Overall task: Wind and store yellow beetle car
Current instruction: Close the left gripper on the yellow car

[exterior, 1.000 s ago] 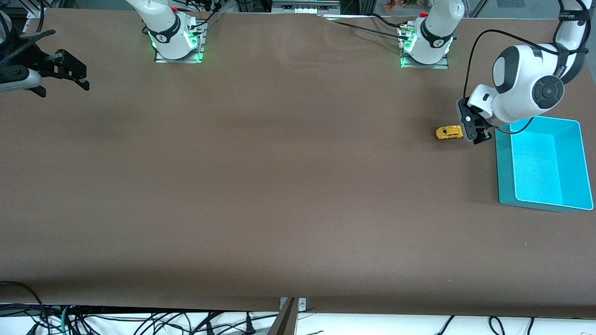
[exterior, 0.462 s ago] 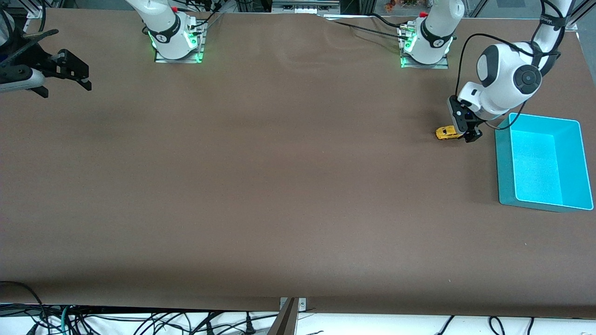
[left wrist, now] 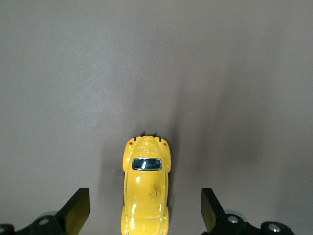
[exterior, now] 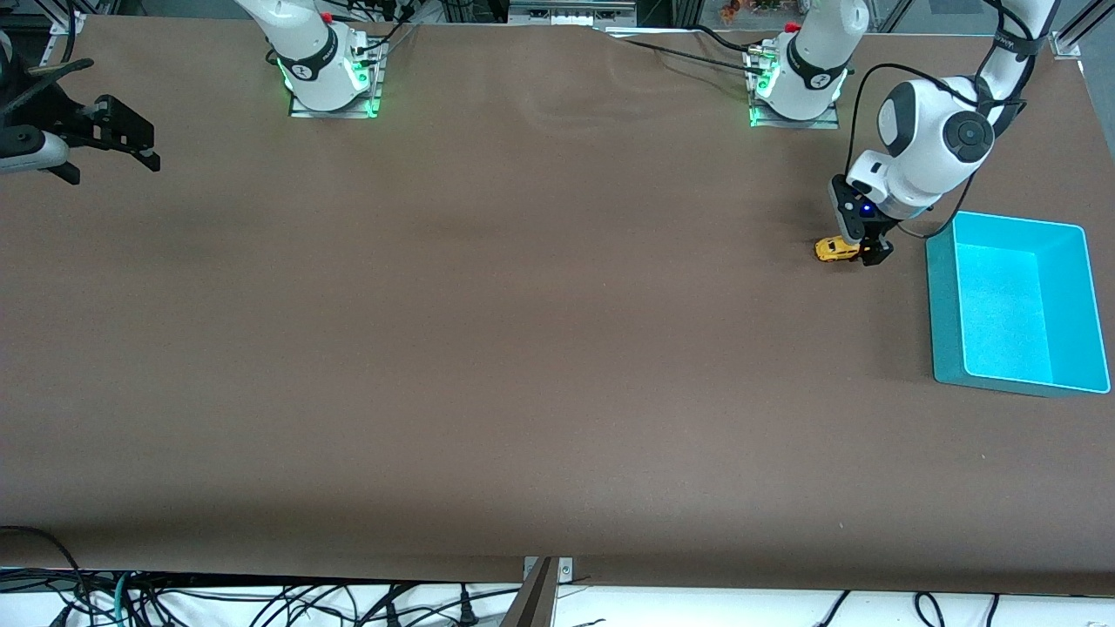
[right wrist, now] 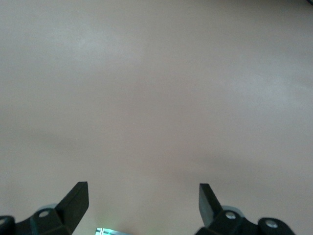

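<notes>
Left gripper [exterior: 864,244] is down at the table [exterior: 523,348], toward the left arm's end, directly over one end of the yellow beetle car [exterior: 836,249]. Its jaws stand spread wide and grip nothing. In the left wrist view the left gripper [left wrist: 145,213] has the yellow beetle car [left wrist: 145,193] lying lengthwise in the gap between the two fingers [left wrist: 76,210], roughly centred, with open table showing on each flank of the body. Neither finger touches the car in that view. The car sits on its wheels on the brown table surface, its rear window and dark bumper pointing away from the wrist camera.

Just beside the gripper, further toward the left arm's end of the table, stands a turquoise bin [exterior: 945,305]; the car is near it but apart from it.

Right gripper [exterior: 122,139] hangs over the right arm's end of the table, well apart from the car; this arm waits. In the right wrist view the right gripper [right wrist: 144,205] shows its fingers spread wide with bare table and, at the bottom edge, a bit of a bright object between them, nothing held.
</notes>
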Available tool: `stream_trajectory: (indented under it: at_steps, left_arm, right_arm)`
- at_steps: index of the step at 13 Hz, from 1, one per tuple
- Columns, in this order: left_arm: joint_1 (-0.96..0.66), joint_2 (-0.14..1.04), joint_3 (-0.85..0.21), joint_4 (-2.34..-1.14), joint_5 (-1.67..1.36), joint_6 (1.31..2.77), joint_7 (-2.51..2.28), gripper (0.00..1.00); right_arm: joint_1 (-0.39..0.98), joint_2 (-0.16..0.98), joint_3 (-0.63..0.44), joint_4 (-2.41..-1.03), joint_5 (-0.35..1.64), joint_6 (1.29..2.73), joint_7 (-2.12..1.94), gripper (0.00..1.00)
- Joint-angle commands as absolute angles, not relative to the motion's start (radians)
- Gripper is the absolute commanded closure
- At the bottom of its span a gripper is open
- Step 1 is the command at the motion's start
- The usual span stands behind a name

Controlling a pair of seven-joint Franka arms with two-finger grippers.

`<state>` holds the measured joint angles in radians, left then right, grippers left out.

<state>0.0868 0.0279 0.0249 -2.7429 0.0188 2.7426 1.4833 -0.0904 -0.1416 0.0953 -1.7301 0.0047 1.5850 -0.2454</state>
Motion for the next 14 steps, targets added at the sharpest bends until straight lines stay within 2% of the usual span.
stream_trajectory:
  at_steps: [1,7,8,9,10,11,12,13,14]
  left_arm:
    - [0.112,0.072,0.025,-2.746,0.046,2.807,1.525,0.0]
    - [0.11,0.133,0.031,-2.781,0.046,2.957,1.589,0.01]
    - [0.11,0.132,0.032,-2.781,0.046,2.959,1.627,0.14]
    - [0.11,0.13,0.052,-2.78,0.046,2.959,1.643,0.32]
    - [0.11,0.126,0.066,-2.778,0.046,2.958,1.644,0.66]
    - [0.11,0.124,0.074,-2.775,0.046,2.956,1.644,0.78]
    - [0.11,0.12,0.08,-2.772,0.046,2.951,1.644,0.81]
    - [0.11,0.115,0.084,-2.77,0.046,2.947,1.644,0.94]
    - [0.11,0.109,0.084,-2.77,0.045,2.945,1.644,1.0]
  right_arm:
    - [-0.078,-0.16,0.072,-1.764,0.008,1.594,-0.31,0.0]
    - [-0.077,-0.155,0.072,-1.763,0.017,1.601,-0.266,0.0]
    - [-0.077,-0.15,0.074,-1.76,0.017,1.598,-0.262,0.0]
    - [-0.075,-0.149,0.075,-1.755,0.018,1.598,-0.261,0.0]
    - [-0.075,-0.146,0.078,-1.752,0.026,1.603,-0.259,0.0]
    - [-0.075,-0.138,0.08,-1.749,0.035,1.603,-0.259,0.0]
    - [-0.077,-0.137,0.078,-1.75,0.038,1.6,-0.259,0.0]
    - [-0.077,-0.137,0.078,-1.75,0.038,1.6,-0.261,0.0]
    - [-0.077,-0.135,0.077,-1.749,0.038,1.603,-0.261,0.0]
